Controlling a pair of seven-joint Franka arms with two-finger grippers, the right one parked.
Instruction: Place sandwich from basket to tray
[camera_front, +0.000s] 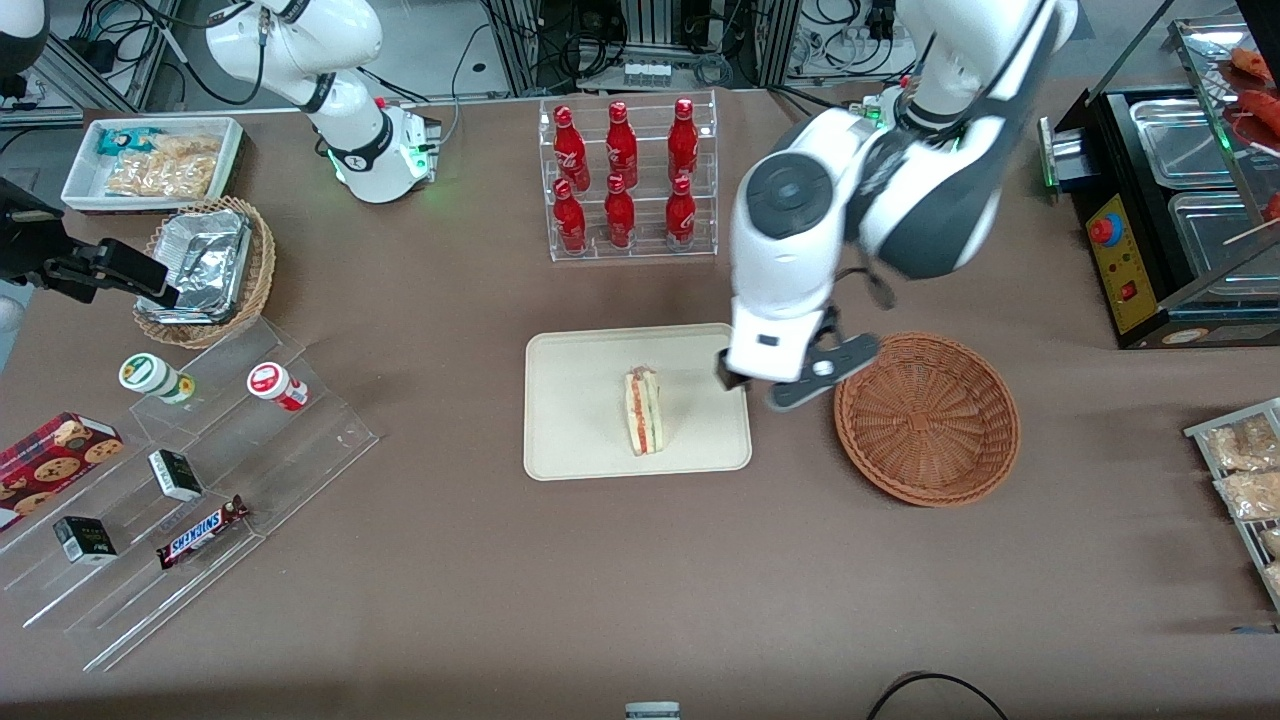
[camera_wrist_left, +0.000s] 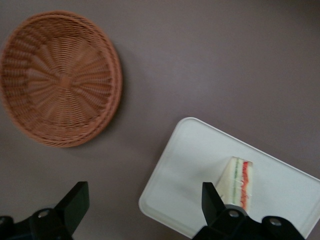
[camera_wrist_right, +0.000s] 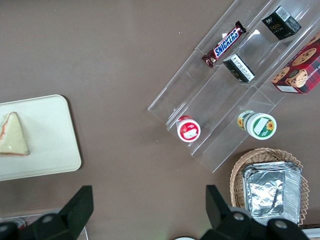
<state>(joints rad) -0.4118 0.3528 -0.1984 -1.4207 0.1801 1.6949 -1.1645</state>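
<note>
Starting at the parked arm's end of the brown worktop (camera_front: 420, 600): there's a white bin of snack packets (camera_front: 152, 160), a tan wicker basket with a foil container (camera_front: 205, 268) in it, and a clear stepped display (camera_front: 190, 500) holding a Snickers bar (camera_front: 203, 531), two little jars and some small boxes, with a cookie box (camera_front: 52, 455) next to it.

Moving along, a clear rack of red bottles (camera_front: 626, 178) sits farther from the front camera than the tray (camera_front: 580, 420). The tray is cream-beige with rounded corners and a low rim.

The sandwich (camera_front: 643, 411) is on the tray, roughly in the middle, standing on edge so the filling faces up in the front view. It's a small wedge of pale white bread with a red-pink stripe and thin green layers along the cut edge. The wrist cam shows the same stripes (camera_wrist_left: 239, 182), and the parked arm's cam shows its flat triangular bread face (camera_wrist_right: 13, 135).

The claw (camera_front: 760, 388) hangs over the tray's edge on the basket side, between sandwich and basket (camera_front: 928, 418). Its fingers (camera_wrist_left: 75, 200) are spread wide apart with nothing between them, not touching the sandwich.

The basket is round, shallow, reddish-brown wicker, just beside the tray with nothing in it. Past it, a black food warmer (camera_front: 1170, 215) and a rack of bagged snacks (camera_front: 1245, 470).
</note>
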